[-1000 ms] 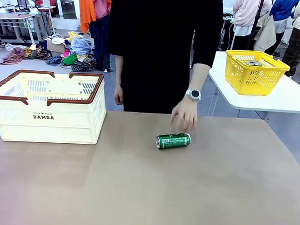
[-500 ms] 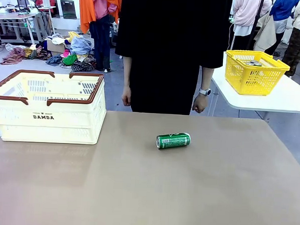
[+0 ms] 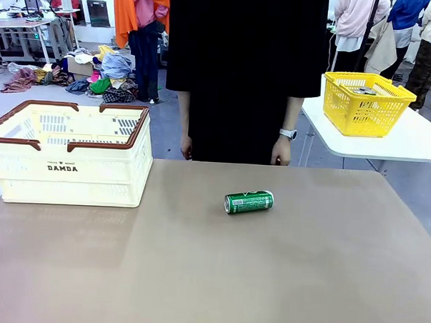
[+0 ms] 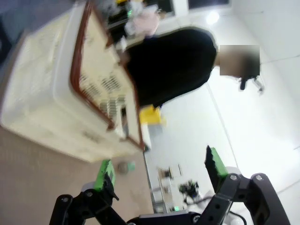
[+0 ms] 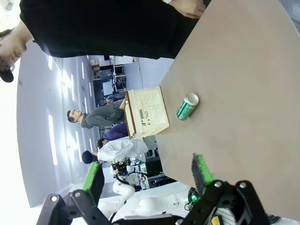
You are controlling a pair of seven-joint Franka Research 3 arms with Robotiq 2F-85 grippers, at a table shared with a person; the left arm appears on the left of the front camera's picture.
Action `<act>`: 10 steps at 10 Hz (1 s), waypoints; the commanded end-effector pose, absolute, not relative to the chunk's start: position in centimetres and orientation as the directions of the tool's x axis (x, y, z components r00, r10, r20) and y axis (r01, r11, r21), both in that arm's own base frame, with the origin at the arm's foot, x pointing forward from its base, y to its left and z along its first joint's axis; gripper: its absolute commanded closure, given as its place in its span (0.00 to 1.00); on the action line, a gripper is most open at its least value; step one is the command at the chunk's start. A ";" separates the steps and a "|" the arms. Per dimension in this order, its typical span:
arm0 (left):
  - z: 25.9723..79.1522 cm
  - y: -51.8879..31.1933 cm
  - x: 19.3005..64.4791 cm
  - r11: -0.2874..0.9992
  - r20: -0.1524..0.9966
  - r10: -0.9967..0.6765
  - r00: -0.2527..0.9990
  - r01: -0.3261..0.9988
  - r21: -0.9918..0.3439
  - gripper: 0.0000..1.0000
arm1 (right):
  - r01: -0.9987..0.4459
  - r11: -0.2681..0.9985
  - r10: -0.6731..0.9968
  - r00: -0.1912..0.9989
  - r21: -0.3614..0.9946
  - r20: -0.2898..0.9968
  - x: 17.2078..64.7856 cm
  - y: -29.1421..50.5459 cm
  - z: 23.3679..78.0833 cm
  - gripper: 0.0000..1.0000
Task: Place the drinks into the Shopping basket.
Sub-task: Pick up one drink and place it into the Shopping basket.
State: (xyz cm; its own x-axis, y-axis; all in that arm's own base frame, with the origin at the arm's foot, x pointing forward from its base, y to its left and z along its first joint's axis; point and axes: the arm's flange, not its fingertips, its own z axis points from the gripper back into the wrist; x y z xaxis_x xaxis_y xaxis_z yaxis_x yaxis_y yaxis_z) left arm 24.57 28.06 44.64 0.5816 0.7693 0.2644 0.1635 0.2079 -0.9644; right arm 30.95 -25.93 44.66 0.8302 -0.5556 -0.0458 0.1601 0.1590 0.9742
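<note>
Fingers [image 4: 104, 172] of the left gripper [image 4: 158, 168] spread wide, nothing between them, near the cream basket [image 3: 72, 177]; right gripper [image 5: 147, 176] likewise wide and empty, facing across the table [image 3: 196, 275] toward the green can [image 3: 249, 202]. The can lies on its side near the table's middle, well apart from the cream basket (brown rim, standing at the far left corner). Person [image 3: 241, 62] in black stands at the far edge, hands hanging down, clear of the can. Yellow basket [image 3: 365, 104] rests on a separate white table [image 3: 417, 142] at right
</note>
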 end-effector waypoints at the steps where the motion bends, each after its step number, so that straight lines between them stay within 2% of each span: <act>1: 56.3 32.4 19.9 0.300 0.417 0.872 0.258 0.391 -0.870 0.00 | 0.151 0.158 -0.558 0.829 0.976 -0.038 30.6 -25.6 44.7 0.00; 2: 61.3 29.7 20.4 0.328 0.481 0.826 0.295 0.442 -0.835 0.00 | 0.151 0.158 -0.558 0.829 0.976 -0.038 30.6 -25.6 44.7 0.00; 4: 64.9 20.0 22.0 0.348 0.571 0.683 0.455 0.483 -0.803 0.00 | 0.151 0.158 -0.558 0.829 0.976 -0.038 30.6 -25.6 44.7 0.00; 7: 62.9 7.9 23.3 0.321 0.618 0.365 0.696 0.529 -0.785 0.00 | 0.151 0.158 -0.558 0.829 0.976 -0.038 30.6 -25.6 44.7 0.00; 9: 60.6 3.3 22.6 0.326 0.623 0.255 0.740 0.541 -0.776 0.00 | 0.151 0.158 -0.558 0.829 0.976 -0.038 30.6 -25.6 44.7 0.00; 10: 59.6 2.4 22.0 0.337 0.635 0.273 0.723 0.546 -0.767 0.00 | 0.151 0.158 -0.558 0.829 0.976 -0.038 30.6 -25.6 44.7 0.00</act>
State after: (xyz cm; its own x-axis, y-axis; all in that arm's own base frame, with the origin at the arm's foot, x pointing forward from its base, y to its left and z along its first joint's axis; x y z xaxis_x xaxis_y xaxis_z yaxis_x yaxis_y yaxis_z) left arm 24.16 2.41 61.59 0.7514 0.2611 0.6060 0.5234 0.3235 -0.7883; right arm 30.86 -25.93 44.72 0.8295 -0.5568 -0.0442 0.1587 0.1590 0.9744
